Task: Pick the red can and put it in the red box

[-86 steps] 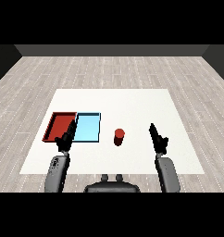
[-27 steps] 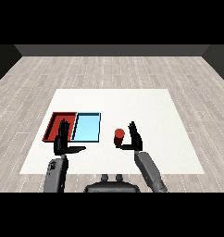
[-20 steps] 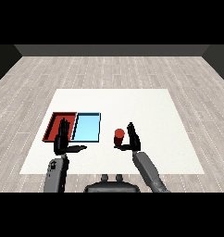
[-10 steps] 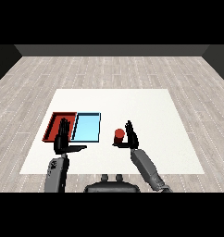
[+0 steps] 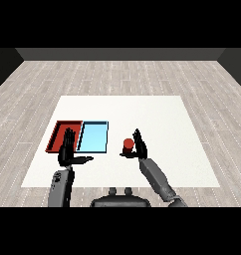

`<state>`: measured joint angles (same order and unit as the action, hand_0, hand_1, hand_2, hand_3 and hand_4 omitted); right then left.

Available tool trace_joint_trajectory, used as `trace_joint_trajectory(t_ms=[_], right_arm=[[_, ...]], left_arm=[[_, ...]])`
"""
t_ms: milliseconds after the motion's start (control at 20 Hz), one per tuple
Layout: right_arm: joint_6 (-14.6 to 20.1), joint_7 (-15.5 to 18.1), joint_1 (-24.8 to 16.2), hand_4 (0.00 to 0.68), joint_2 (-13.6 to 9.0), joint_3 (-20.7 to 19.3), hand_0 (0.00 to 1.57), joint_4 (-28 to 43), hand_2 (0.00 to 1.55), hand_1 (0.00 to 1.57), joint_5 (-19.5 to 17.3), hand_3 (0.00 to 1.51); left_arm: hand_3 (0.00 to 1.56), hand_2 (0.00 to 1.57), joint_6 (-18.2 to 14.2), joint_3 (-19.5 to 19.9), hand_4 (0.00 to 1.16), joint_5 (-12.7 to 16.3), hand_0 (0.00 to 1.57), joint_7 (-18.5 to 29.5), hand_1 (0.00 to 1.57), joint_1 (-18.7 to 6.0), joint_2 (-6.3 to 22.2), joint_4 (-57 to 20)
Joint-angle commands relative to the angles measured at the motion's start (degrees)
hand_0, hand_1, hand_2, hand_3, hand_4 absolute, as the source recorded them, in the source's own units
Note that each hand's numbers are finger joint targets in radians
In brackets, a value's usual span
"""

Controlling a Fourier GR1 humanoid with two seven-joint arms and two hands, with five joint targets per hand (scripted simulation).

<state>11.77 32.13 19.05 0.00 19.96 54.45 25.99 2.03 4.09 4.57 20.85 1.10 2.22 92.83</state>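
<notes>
Red can (image 5: pixel 128 145) stands upright on the white table (image 5: pixel 157 119), right of the light blue tray (image 5: pixel 94 137), and my right hand (image 5: pixel 139 147) is just beside it, fingers straight, thumb reaching under it. My left hand (image 5: pixel 67 151) hovers spread at the near edge of the red tray (image 5: pixel 64 135).
</notes>
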Motion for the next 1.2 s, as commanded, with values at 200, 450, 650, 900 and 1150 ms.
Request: trace_joint_trajectory(t_ms=[200,450,650,900,1150], right_arm=[[2.77,-0.3,-1.51,0.0,0.0,2.55,0.0,2.83,0.0,0.0,1.3,0.0],[1.65,4.22,4.98,0.0,0.0,3.46,0.0,-8.4,0.0,0.0,5.79,0.0],[3.41,1.54,6.88,0.0,0.0,2.6,0.0,-7.71,0.0,0.0,5.28,0.0],[2.33,2.62,3.86,0.0,0.0,4.63,0.0,-5.52,0.0,0.0,6.07,0.0],[2.23,-2.48,8.06,0.0,0.0,-0.2,0.0,-6.92,0.0,0.0,3.93,0.0]], left_arm=[[0.0,0.0,0.34,-1.96,0.0,-1.21,0.0,4.61,0.0,3.54,-1.73,-1.23],[0.0,0.0,0.75,2.6,0.0,1.51,0.0,-1.4,0.0,-1.4,2.3,0.31],[0.0,0.0,1.54,3.58,0.0,2.04,0.0,2.68,0.0,-3.34,2.04,-5.26],[0.0,0.0,-0.22,-1.99,0.0,-1.52,0.0,3.14,0.0,0.94,-1.55,-1.22],[0.0,0.0,0.69,0.13,0.0,0.9,0.0,0.25,0.0,0.76,0.18,0.96]])
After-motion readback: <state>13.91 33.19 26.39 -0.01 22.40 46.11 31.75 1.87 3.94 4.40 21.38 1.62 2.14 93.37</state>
